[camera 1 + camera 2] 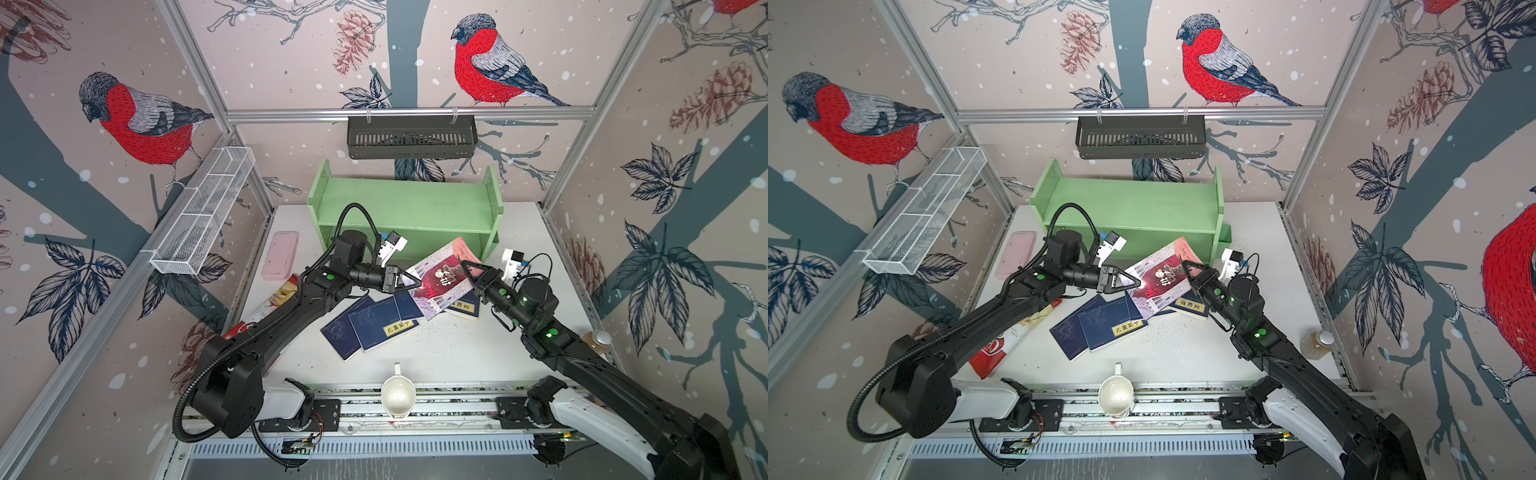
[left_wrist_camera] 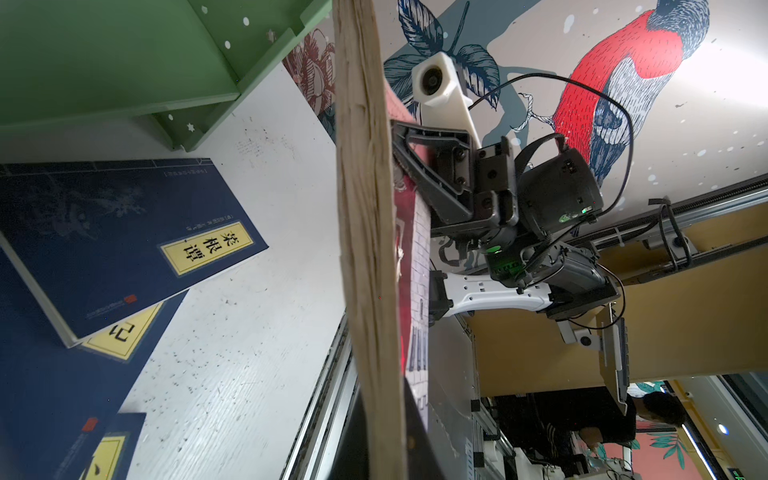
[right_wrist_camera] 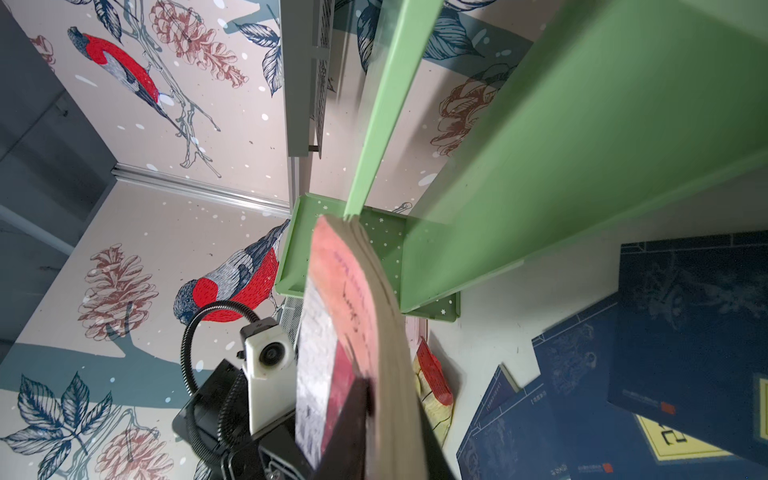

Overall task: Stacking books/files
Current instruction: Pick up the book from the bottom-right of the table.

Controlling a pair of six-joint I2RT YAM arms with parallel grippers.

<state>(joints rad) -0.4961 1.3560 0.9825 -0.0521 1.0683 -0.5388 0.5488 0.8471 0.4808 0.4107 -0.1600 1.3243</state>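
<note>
A pink-and-red illustrated book (image 1: 442,274) (image 1: 1163,276) hangs tilted in the air in front of the green shelf, held from both sides. My left gripper (image 1: 417,284) (image 1: 1138,282) is shut on its left edge, and its jaws clamp the cream page block (image 2: 365,249) in the left wrist view. My right gripper (image 1: 465,266) (image 1: 1185,266) is shut on the opposite edge, with the book (image 3: 353,332) rising between its jaws. Several navy-blue books (image 1: 376,324) (image 1: 1108,324) with yellow labels lie fanned on the table below. One (image 1: 463,305) lies partly under the held book.
The green shelf (image 1: 407,208) stands at the back. A pink flat case (image 1: 280,253) and a red crisp bag (image 1: 274,303) lie at the left. A white cup (image 1: 397,395) sits at the front edge, and a jar (image 1: 598,340) at the right.
</note>
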